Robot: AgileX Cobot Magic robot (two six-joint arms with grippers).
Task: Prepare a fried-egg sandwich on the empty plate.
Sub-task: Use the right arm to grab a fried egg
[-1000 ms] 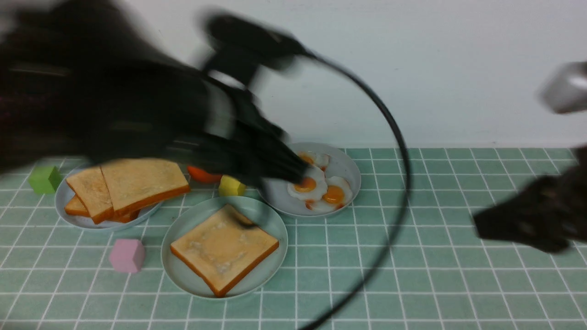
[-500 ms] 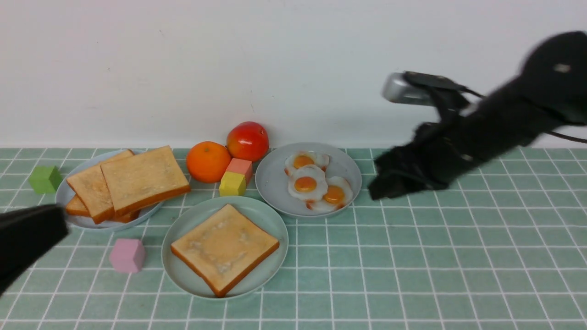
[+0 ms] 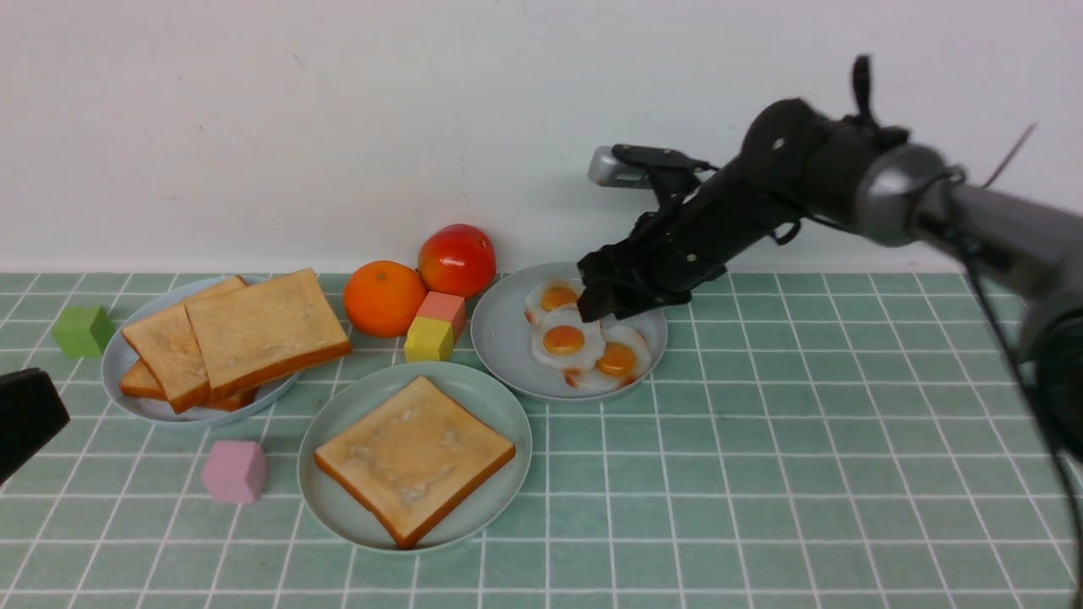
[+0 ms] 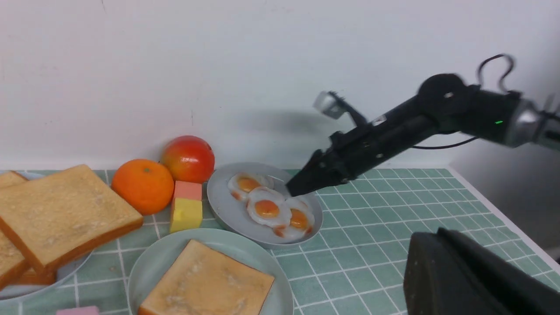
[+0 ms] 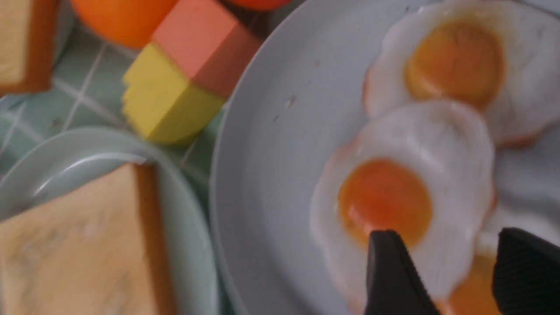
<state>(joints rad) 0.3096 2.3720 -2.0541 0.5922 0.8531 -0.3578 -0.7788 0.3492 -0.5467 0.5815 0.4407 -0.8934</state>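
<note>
Looks like the egg step: bottom slice laid, filling not yet fetched. Across the table (image 3: 761, 474), a long reach from the right by the right arm (image 3: 846, 186). On the mint plate (image 3: 495, 397), front centre, 1 toast (image 3: 415, 457) lying flat, with no egg and no second slice on it. Just behind and to its right, on the grey plate (image 3: 508, 355), 3 eggs overlapping. Above the middle egg (image 3: 565, 341), the right gripper (image 3: 596, 306), parted by a moderate gap and holding nothing, tips close over the white beside the yolk. Cannot tell whether touching. At the left edge, only a dark sliver of the left gripper (image 3: 25, 419); it is shut. Calls next for a short drop, a pinch on that egg's rim without dragging its neighbours, then a carry over to the toast.
</note>
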